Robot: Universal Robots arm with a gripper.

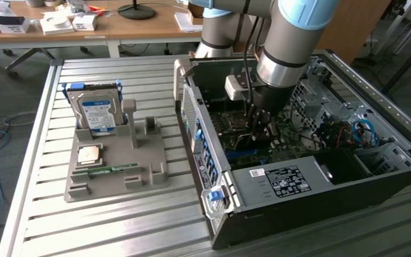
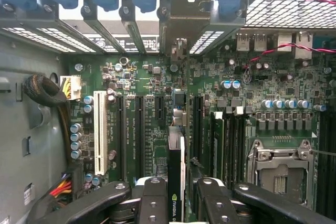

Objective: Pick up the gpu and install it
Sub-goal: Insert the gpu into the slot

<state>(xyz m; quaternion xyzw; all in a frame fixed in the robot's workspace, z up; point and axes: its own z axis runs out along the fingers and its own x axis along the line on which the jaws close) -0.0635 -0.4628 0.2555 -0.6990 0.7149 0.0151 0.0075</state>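
Note:
My gripper (image 2: 176,195) is shut on the gpu (image 2: 176,153). In the wrist view the card shows edge-on, a thin dark board between the two black fingers (image 2: 149,203). Its silvery bracket (image 2: 185,22) stands against the case's rear slot openings. The card hangs just over the green motherboard (image 2: 147,77), in line with the long black expansion slots (image 2: 139,135). I cannot tell whether its edge touches a slot. In the exterior view my gripper (image 1: 257,126) reaches down inside the open computer case (image 1: 320,179), where the arm hides the card.
A white slot (image 2: 100,129) and a CPU socket (image 2: 281,171) flank the card. Bundled cables (image 2: 42,90) lie beside the board. On the exterior view's left, a grey holder (image 1: 141,174) carries a hard drive (image 1: 97,112), a CPU chip (image 1: 91,154) and a memory stick (image 1: 109,169).

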